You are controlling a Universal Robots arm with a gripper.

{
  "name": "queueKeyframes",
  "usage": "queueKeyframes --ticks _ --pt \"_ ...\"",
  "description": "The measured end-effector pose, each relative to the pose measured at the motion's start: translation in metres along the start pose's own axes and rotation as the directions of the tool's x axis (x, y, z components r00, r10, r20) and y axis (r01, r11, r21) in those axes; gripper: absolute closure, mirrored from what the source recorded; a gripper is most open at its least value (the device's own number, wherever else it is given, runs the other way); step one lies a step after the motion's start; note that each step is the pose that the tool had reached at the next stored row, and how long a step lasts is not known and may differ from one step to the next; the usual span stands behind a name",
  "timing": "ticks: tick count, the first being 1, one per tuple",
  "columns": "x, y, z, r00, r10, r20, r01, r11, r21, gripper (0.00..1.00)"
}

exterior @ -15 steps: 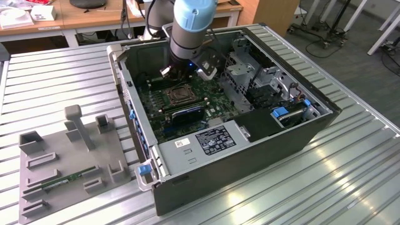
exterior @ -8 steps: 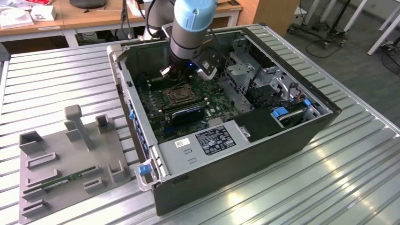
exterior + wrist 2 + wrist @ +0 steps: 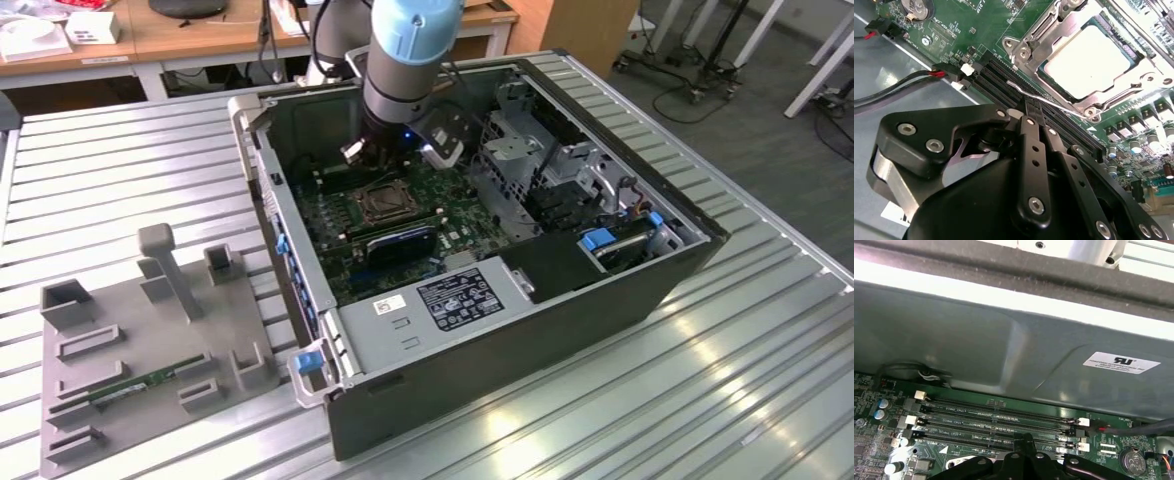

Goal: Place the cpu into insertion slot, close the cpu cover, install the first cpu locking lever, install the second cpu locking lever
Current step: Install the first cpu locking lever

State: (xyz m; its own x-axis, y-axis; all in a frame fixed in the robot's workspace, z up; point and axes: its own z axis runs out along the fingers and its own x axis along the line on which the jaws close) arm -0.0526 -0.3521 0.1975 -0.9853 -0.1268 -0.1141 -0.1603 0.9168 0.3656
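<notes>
The fingers [image 3: 1030, 145] of the gripper [image 3: 1033, 107] are pressed together with no gap between them in the second wrist view. Their tips meet a thin silver locking lever [image 3: 1054, 104] that runs slantwise over the black memory slots [image 3: 996, 75]; whether the wire is pinched between the tips or only touched, I cannot tell. Just beyond the lever the cpu [image 3: 1089, 60] lies flat in the insertion slot [image 3: 1043, 75], its pale top facing up. The cpu cover [image 3: 1026, 42] lies down around it, so the chip shows through the window. In the exterior view the arm [image 3: 407, 60] reaches down into the open computer case [image 3: 534, 340], and the insertion slot [image 3: 387, 203] sits on the green motherboard [image 3: 441, 190] at about 6 o'clock from the gripper [image 3: 394, 152], close by. A grey tray [image 3: 120, 300] rests on the slatted table [image 3: 747, 380] at about 8 o'clock from the case, with a green memory stick [image 3: 140, 385] lying in it. In the first wrist view the gripper's tip [image 3: 1024, 442] stands over the rows of memory slots [image 3: 999, 427], near the grey case wall [image 3: 1004, 355], and a coin battery [image 3: 1133, 460] sits on the board beside some cables [image 3: 1134, 429].
</notes>
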Motion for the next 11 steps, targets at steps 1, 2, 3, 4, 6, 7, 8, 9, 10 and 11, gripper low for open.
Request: queueKeyframes --ticks 1,2,3,4,6,7,8,9,10,11 --pt "0.0005 0.0001 0.0000 1.0000 0.000 0.0002 0.000 1.0000 -0.0008 0.89" --pt "0.0015 0.0002 -0.0001 1.0000 0.000 0.0004 0.000 1.0000 -0.0029 0.89" --pt "0.0028 0.0004 -0.0002 1.0000 0.000 0.0008 0.000 1.0000 -0.0060 0.89" --pt "0.0044 0.0007 -0.0003 1.0000 0.001 0.0016 -0.001 0.9999 -0.0103 0.89" --pt "0.0081 0.0013 -0.0005 1.0000 0.001 0.0024 -0.001 0.9999 -0.0158 0.89" --pt "0.0100 0.0016 -0.0006 1.0000 0.001 0.0026 -0.001 0.9999 -0.0162 0.89" --pt "0.0117 0.0019 -0.0007 1.0000 0.001 0.0029 -0.001 0.9999 -0.0163 0.89" --pt "0.0130 0.0021 -0.0008 1.0000 0.001 0.0032 -0.001 0.9999 -0.0163 0.89" --pt "0.0140 0.0024 -0.0011 1.0000 0.001 0.0034 -0.001 0.9999 -0.0162 0.89" --pt "0.0149 0.0026 -0.0014 1.0000 0.001 0.0038 0.000 0.9999 -0.0166 0.89"
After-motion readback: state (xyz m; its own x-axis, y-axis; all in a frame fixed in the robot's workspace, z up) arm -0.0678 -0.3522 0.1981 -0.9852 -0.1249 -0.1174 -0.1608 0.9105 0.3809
